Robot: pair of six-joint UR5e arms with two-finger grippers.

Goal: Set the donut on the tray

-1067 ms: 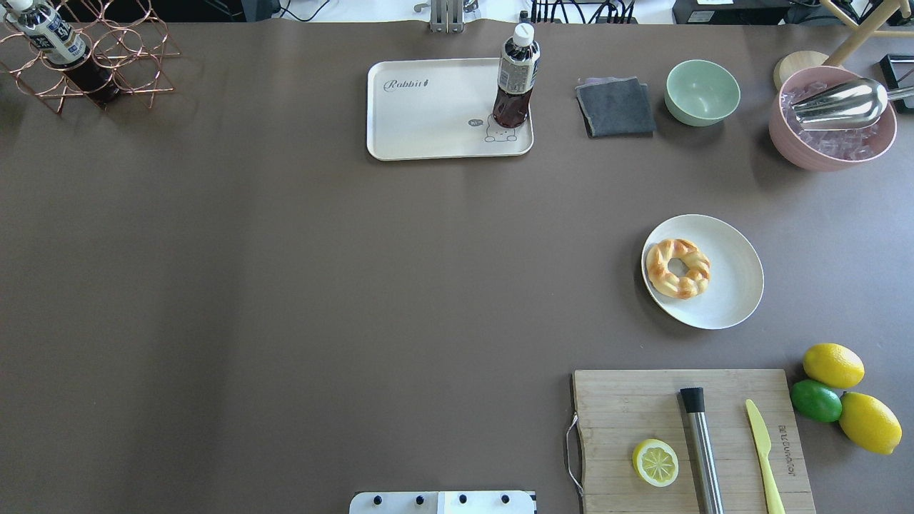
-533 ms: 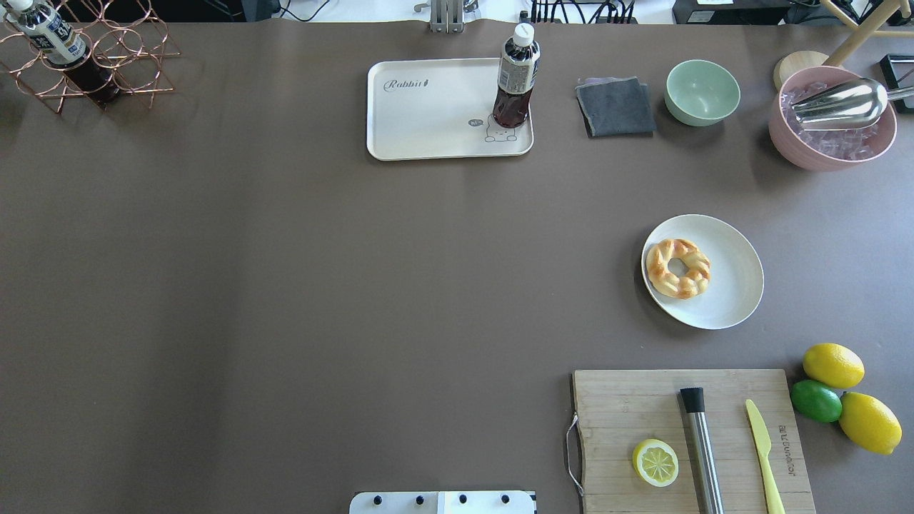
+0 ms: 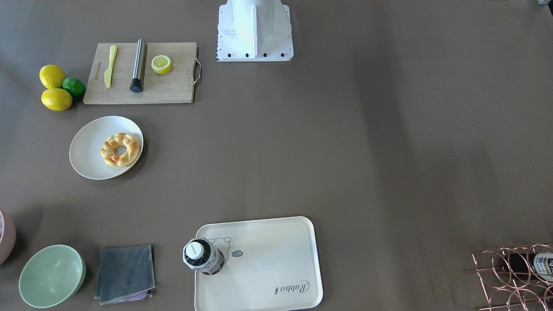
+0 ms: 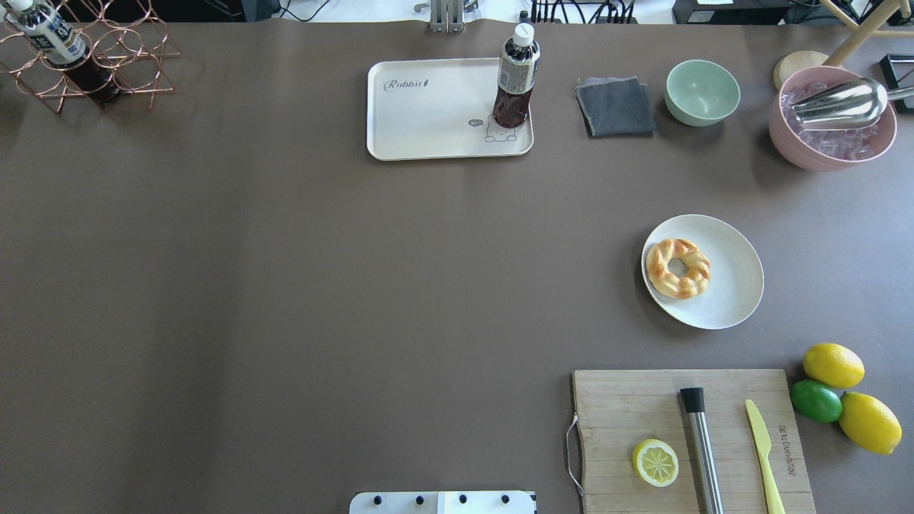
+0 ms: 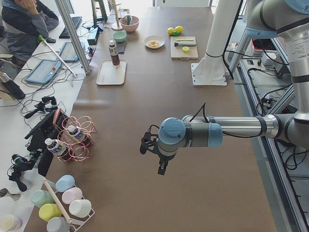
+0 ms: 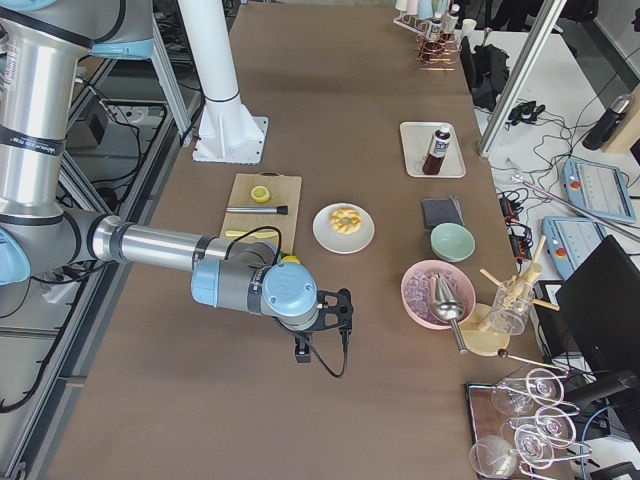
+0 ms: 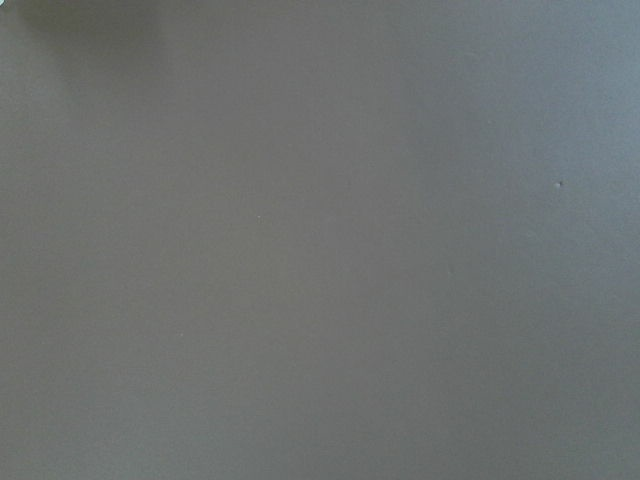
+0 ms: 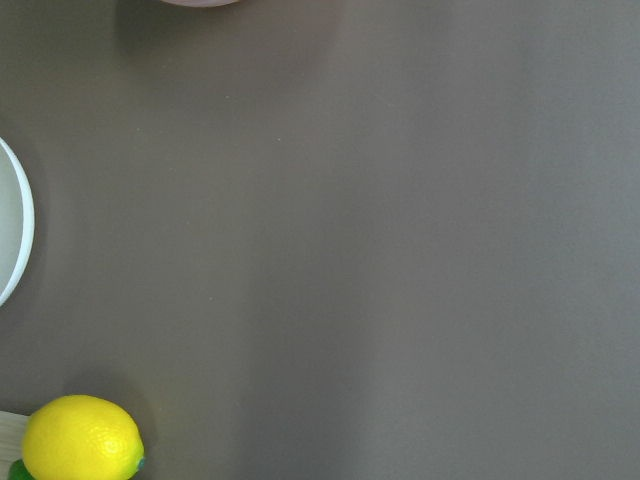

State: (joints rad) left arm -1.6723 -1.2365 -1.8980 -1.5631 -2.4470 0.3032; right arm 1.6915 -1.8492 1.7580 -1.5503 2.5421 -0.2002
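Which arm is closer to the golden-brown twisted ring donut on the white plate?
Right. The right gripper hovers over the table end nearest the golden-brown twisted donut; the left gripper hangs over the opposite end.

One donut (image 4: 678, 268), one tray (image 4: 428, 114), one plate (image 4: 735, 278), two whole lemons (image 4: 833, 365), one lime (image 4: 816, 400).

Wide brown matte table (image 4: 285, 300). Bears a round white plate (image 6: 328, 235) just beyond the right pincer (image 6: 340, 310), a wooden cutting board (image 6: 285, 195) likewise beyond it on the robot's side, two lemons (image 4: 833, 365) and a lime (image 4: 816, 400) near the same pincer. Holds a pink bowl (image 6: 407, 300) beside it toward the operators, then a green bowl (image 6: 452, 241) and grey cloth (image 6: 440, 211) further along. Carries the tray (image 5: 110, 75) far beyond the left pincer (image 5: 146, 143), with a copper wire rack (image 5: 89, 128) nearer, off to the operators' side.
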